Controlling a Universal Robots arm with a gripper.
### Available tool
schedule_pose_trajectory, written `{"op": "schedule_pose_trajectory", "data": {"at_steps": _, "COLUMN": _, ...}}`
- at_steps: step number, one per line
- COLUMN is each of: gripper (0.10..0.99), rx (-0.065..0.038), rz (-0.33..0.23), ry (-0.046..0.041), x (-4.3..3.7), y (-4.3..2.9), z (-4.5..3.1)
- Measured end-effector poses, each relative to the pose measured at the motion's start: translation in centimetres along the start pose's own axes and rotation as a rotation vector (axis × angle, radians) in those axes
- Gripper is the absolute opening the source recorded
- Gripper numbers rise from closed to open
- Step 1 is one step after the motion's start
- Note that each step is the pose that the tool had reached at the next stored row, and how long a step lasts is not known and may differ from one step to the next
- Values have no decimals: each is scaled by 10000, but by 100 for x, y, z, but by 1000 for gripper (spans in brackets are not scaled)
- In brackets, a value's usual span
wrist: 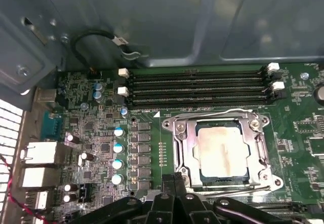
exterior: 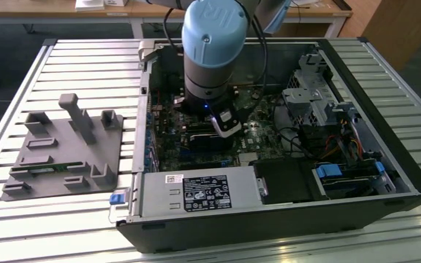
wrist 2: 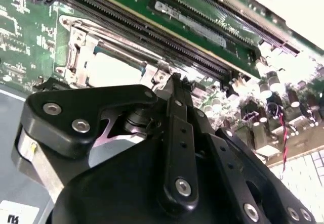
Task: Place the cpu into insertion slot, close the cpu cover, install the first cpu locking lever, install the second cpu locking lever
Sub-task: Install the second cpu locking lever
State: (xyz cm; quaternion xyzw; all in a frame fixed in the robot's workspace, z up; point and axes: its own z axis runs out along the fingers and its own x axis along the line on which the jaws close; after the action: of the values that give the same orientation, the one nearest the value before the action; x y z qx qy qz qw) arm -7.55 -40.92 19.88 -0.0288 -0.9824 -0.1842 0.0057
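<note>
The cpu, a pale square chip with a smudged top, lies in the insertion slot on the green motherboard. The silvery cpu cover lies flat around it, its window framing the chip. Thin metal lever rods run along the socket's sides. My gripper is shut, its black fingertips pressed together at the socket's edge with nothing seen between them. In the second wrist view the gripper is beside the cpu and the cover. In the exterior view the gripper reaches down into the open computer case.
Long black memory slots run just beyond the socket. Blue-topped capacitors stand to one side, and a black cable loops by the case wall. A grey fixture plate is at the exterior view's left. The power supply and drive cage crowd the case.
</note>
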Motion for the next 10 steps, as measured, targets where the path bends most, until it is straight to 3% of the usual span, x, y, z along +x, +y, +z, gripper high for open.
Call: {"op": "schedule_pose_trajectory", "data": {"at_steps": 10, "gripper": 106, "rx": 0, "rz": 7, "ry": -3, "x": 4, "y": 60, "z": -153}}
